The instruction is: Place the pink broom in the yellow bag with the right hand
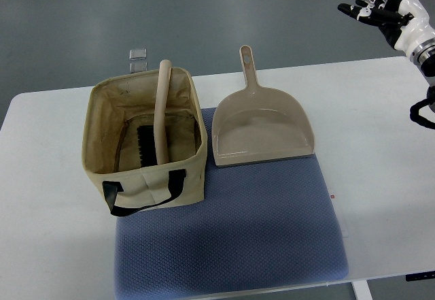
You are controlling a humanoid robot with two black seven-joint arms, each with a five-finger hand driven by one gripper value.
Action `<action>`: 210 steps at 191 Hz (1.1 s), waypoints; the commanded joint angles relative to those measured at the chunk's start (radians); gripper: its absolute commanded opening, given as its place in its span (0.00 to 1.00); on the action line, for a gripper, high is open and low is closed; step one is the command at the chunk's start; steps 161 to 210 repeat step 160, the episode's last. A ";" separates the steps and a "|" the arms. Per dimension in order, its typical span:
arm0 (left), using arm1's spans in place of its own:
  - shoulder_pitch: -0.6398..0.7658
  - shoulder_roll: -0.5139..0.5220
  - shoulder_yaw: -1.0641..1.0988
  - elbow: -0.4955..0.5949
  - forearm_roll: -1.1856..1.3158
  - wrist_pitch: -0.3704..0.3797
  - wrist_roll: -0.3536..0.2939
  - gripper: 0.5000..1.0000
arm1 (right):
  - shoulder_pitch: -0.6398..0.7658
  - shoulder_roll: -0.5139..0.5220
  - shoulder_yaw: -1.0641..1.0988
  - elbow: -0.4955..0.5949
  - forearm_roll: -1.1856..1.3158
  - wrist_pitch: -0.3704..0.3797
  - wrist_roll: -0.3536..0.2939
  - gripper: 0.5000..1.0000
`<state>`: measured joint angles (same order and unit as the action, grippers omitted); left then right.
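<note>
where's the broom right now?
In the top view, the broom stands inside the bag at left-centre, handle leaning against the far rim, left of the dustpan.

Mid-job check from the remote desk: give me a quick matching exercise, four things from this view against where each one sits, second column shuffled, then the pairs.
Things:
1. broom
2. dustpan
3. right robot hand
4. bag

Places:
A. raised at the top right corner, fingers spread, holding nothing
B. on the blue mat's left part, open top, black strap in front
C. standing inside the bag, handle leaning over the far rim
D. lying flat to the right of the bag, handle pointing away from the robot

Pairs: 1-C, 2-D, 3-A, 4-B
</note>
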<state>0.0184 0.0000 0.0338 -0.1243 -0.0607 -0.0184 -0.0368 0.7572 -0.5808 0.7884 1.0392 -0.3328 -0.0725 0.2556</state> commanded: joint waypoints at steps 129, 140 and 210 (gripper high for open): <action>0.000 0.000 0.000 0.000 -0.001 0.000 0.000 1.00 | -0.180 0.245 0.173 -0.200 -0.002 0.172 -0.022 0.86; 0.000 0.000 0.000 0.000 0.001 0.000 0.000 1.00 | -0.188 0.248 0.173 -0.200 0.000 0.175 -0.024 0.86; 0.000 0.000 0.000 0.000 0.001 0.000 0.000 1.00 | -0.197 0.269 0.175 -0.200 0.000 0.177 -0.022 0.86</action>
